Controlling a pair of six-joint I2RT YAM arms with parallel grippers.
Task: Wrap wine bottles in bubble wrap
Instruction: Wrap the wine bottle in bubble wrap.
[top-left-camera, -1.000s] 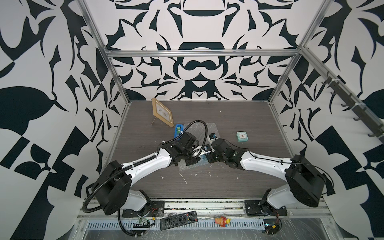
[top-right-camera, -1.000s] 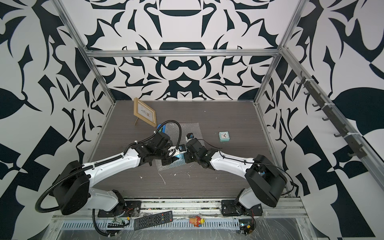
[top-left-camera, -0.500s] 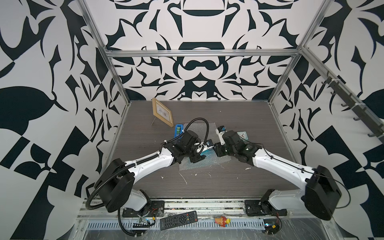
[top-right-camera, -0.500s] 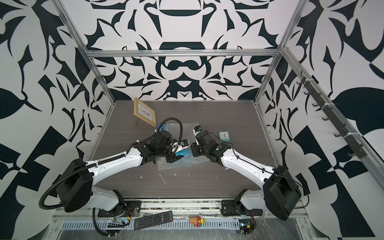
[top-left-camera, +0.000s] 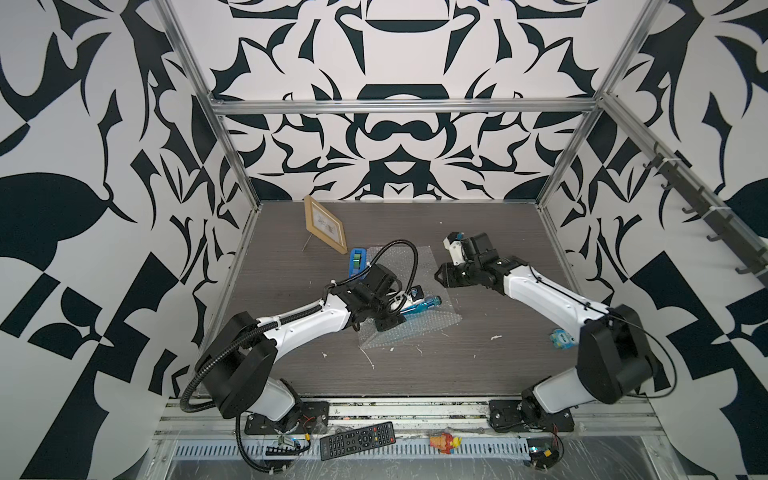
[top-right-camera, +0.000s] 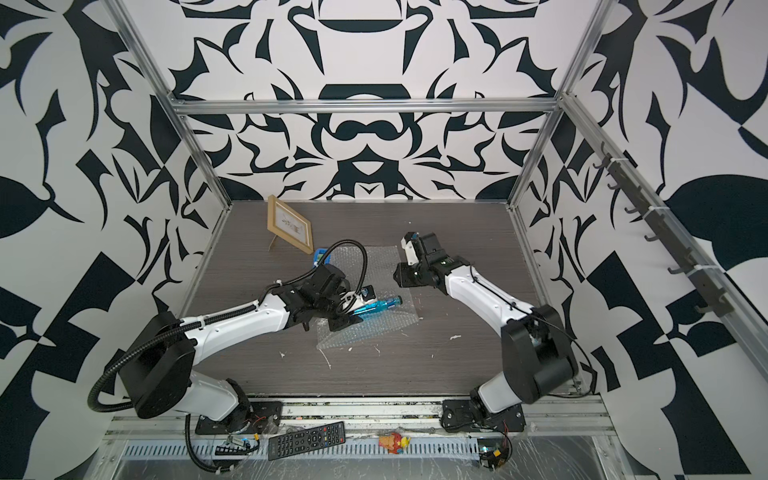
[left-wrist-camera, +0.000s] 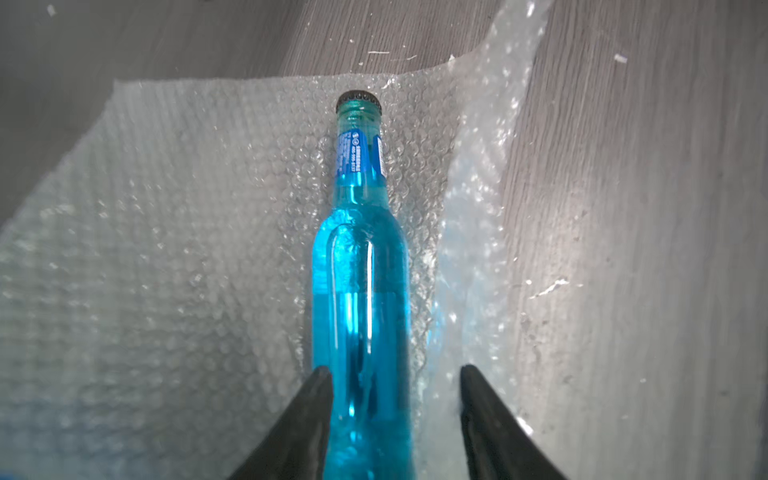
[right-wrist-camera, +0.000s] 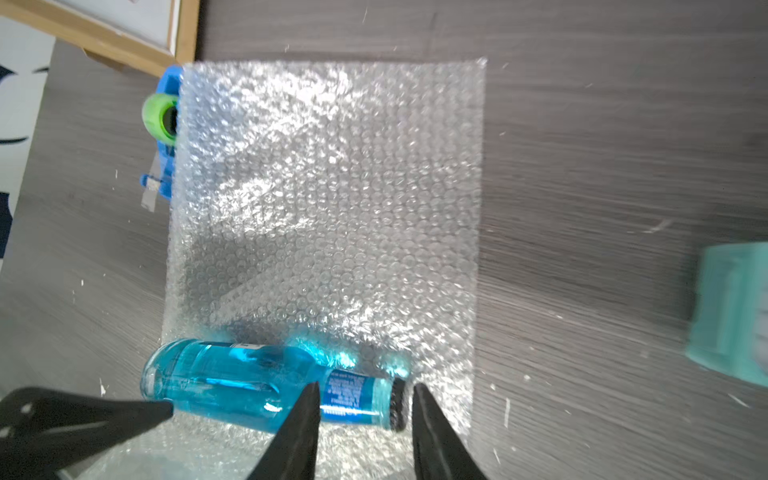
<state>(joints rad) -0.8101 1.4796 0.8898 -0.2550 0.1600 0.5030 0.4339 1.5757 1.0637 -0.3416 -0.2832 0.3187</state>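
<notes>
Bottle placement looked complete. In both top views the small clear glass bottle of bright blue liquid (top-left-camera: 420, 306) lay on its side across the 6 o'clock end of the large clear bubble-wrap sheet (top-left-camera: 409, 262). Its black cap aimed toward 3 o'clock, and the rest of the sheet ran flat toward 12 o'clock over the dark wood-grain surface (top-left-camera: 490, 232). The left fingers (top-left-camera: 388, 323) sat at the bottle's base. The right fingers (top-left-camera: 441, 277), crowded against them at the bottle a second earlier, had drawn off to about 1 o'clock of it, well apart. A blue tape dispenser (top-left-camera: 355, 261) touched the sheet's 10 o'clock corner.

In the left wrist view, the left fingers (left-wrist-camera: 316, 415) loosely straddled the bottle's (left-wrist-camera: 361, 291) lower body. One met the glass and the other stood off with wrap showing between, so they were released, not clenched.

In the right wrist view, the right fingers (right-wrist-camera: 303, 436) were parted on nothing, with the bottle's neck showing between their tips. Its base was about level with the sheet's (right-wrist-camera: 332, 187) side edge.

With the right arm clear, the laying-down step seemed done. Lifting the near edge over the bottle and rolling toward 12 o'clock likely came next, and a loose round bottle could roll off line.
</notes>
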